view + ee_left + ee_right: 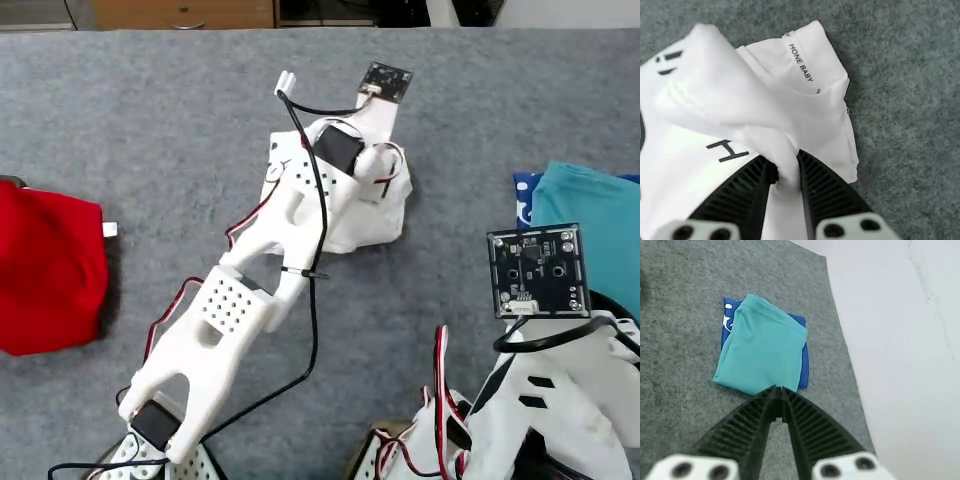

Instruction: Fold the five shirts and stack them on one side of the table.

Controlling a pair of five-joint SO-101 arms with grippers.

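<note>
A white shirt (pixel 372 222) with black print lies crumpled in the middle of the grey mat. My left gripper (pixel 786 167) is shut on a fold of the white shirt (pixel 765 100), with cloth pinched between its black fingers (pixel 822 187). In the high view the left arm (pixel 300 215) stretches over that shirt. A folded teal shirt (pixel 762 347) lies on a folded blue shirt (pixel 803 362) at the mat's right side, also the teal shirt (pixel 590 215) in the high view. My right gripper (pixel 779 397) hangs shut above the mat with nothing in it. A red shirt (pixel 45 265) lies at the left edge.
The grey mat (pixel 150 130) covers the table. Beyond the mat's right edge is bare white table (pixel 900 340). The right arm's base and cables (pixel 540 410) fill the lower right corner. Wooden furniture (pixel 185 12) stands behind the far edge.
</note>
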